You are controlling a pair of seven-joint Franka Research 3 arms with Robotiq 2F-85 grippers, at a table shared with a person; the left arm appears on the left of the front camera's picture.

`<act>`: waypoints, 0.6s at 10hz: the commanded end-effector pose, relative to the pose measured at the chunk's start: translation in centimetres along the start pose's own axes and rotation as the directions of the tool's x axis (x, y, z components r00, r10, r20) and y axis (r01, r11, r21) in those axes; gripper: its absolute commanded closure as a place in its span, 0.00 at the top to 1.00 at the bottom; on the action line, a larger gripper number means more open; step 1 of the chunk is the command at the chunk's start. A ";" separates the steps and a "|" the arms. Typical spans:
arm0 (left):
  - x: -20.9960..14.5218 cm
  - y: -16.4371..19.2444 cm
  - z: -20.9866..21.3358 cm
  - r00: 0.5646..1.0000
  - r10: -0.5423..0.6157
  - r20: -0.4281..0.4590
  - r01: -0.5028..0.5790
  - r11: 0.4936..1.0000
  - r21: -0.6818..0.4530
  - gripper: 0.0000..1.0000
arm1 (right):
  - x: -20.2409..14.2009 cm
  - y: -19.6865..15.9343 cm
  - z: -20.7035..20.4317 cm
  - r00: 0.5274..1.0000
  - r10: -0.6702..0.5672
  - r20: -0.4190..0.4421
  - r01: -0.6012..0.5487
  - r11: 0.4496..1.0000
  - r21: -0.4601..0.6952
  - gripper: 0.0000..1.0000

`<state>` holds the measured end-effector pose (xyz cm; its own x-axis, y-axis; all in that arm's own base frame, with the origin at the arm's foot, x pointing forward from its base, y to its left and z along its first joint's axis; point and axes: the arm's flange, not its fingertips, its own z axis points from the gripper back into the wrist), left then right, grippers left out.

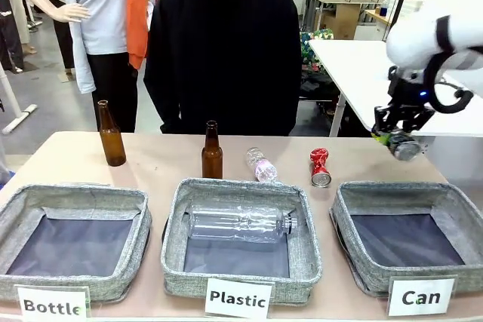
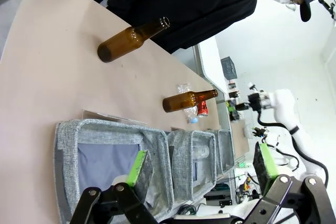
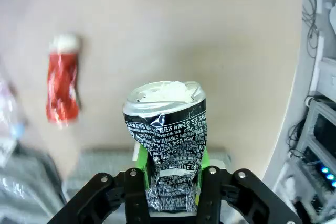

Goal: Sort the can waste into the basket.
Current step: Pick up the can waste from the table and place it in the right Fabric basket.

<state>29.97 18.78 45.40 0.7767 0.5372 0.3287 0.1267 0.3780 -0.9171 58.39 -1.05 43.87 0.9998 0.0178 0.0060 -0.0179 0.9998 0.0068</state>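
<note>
While the right gripper (image 1: pixel 395 136) clamps the black can (image 3: pixel 167 145) in the air just beyond the basket (image 1: pixel 407 190), the red can (image 1: pixel 320 167) lies on the table. The left gripper (image 2: pixel 202 165) gapes wide.

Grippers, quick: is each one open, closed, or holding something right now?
Left gripper: open, holding nothing.
Right gripper: closed on the black-and-silver can.
</note>
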 end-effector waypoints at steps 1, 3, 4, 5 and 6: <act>0.1 0.0 -0.1 1.000 -0.022 0.012 0.022 1.000 -0.022 1.00 | -6.2 -0.1 1.8 0.974 0.221 -0.052 -0.219 0.975 0.030 0.00; 0.1 0.0 -0.1 1.000 -0.022 0.012 0.022 1.000 -0.022 1.00 | -12.6 0.8 2.2 0.759 0.637 -0.134 -0.637 0.769 0.047 0.00; 0.1 0.0 -0.1 1.000 -0.022 0.012 0.022 1.000 -0.022 1.00 | -15.1 0.9 1.6 0.555 0.807 -0.203 -0.815 0.576 0.065 0.00; 0.1 0.0 -0.1 1.000 -0.022 0.012 0.022 1.000 -0.022 1.00 | -16.9 0.9 1.0 0.431 0.876 -0.218 -0.888 0.454 0.072 0.00; 0.1 0.0 -0.1 1.000 -0.022 0.012 0.022 1.000 -0.022 1.00 | -18.5 0.7 0.6 0.314 0.929 -0.197 -0.934 0.340 0.112 0.00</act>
<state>30.00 18.82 45.49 0.7766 0.5367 0.3300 0.1278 0.3787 -0.9166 40.82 0.54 44.30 0.5801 0.7972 -0.1670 -0.7907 0.6004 0.1197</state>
